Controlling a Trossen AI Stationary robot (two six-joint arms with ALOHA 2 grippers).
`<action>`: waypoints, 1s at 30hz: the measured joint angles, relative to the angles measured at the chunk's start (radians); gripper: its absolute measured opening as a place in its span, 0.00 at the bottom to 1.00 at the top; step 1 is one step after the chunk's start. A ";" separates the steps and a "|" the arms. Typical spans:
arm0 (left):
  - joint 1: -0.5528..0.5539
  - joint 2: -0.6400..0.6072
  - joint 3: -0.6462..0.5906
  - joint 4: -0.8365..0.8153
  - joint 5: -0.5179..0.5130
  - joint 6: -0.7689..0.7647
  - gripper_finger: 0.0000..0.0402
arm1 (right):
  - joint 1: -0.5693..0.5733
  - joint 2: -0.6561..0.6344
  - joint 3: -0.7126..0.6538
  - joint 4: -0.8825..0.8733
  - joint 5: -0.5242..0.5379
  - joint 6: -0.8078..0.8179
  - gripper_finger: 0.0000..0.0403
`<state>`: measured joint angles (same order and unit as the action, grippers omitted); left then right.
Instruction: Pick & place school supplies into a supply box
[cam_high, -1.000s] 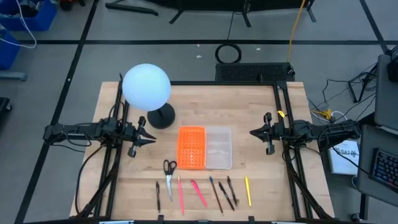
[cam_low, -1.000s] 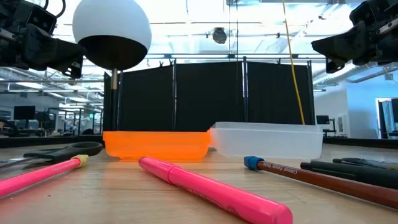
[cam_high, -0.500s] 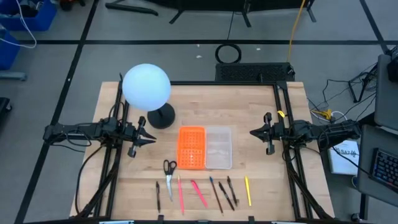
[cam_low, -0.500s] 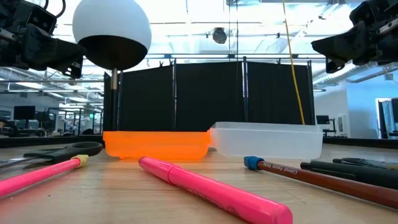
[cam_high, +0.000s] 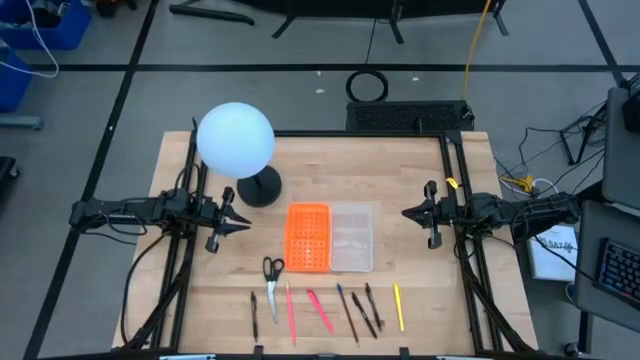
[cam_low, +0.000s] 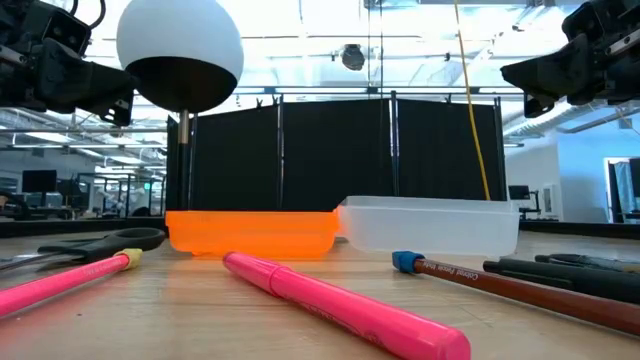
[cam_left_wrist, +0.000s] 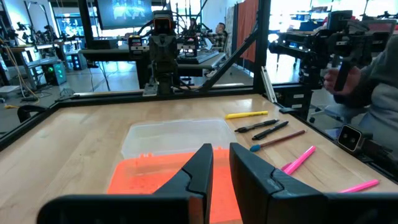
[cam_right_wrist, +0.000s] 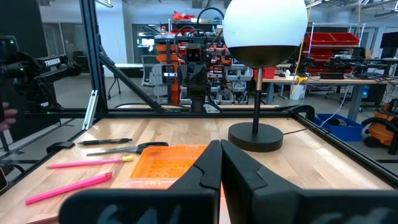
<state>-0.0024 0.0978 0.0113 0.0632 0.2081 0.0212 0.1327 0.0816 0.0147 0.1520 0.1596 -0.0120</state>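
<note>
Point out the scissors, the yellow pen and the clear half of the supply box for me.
scissors (cam_high: 272, 268), high view, on the black handle loops.
yellow pen (cam_high: 399, 306), high view, on the middle of its barrel.
clear half of the supply box (cam_high: 351, 238), high view, on the tray's bare floor.

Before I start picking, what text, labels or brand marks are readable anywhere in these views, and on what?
Brown pencil with blue end: pale lettering printed along its barrel, too blurred to read.
Paper sheet beside the table: dark print, too small to read.
Scissors, pink marker, supply box, globe lamp: no lettering visible.
Nothing else legible.
</note>
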 joint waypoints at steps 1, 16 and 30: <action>0.000 0.000 0.000 0.000 0.000 0.000 0.16 | 0.000 0.000 0.000 0.000 0.000 0.000 0.00; 0.000 0.000 0.000 0.022 -0.001 0.004 0.16 | 0.000 0.000 -0.001 0.001 0.000 0.000 0.00; 0.000 0.000 0.000 0.017 0.002 -0.193 0.16 | 0.000 0.000 -0.001 0.001 -0.003 0.003 0.00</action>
<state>-0.0025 0.0980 0.0113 0.0801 0.2105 -0.1721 0.1329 0.0818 0.0139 0.1528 0.1563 -0.0093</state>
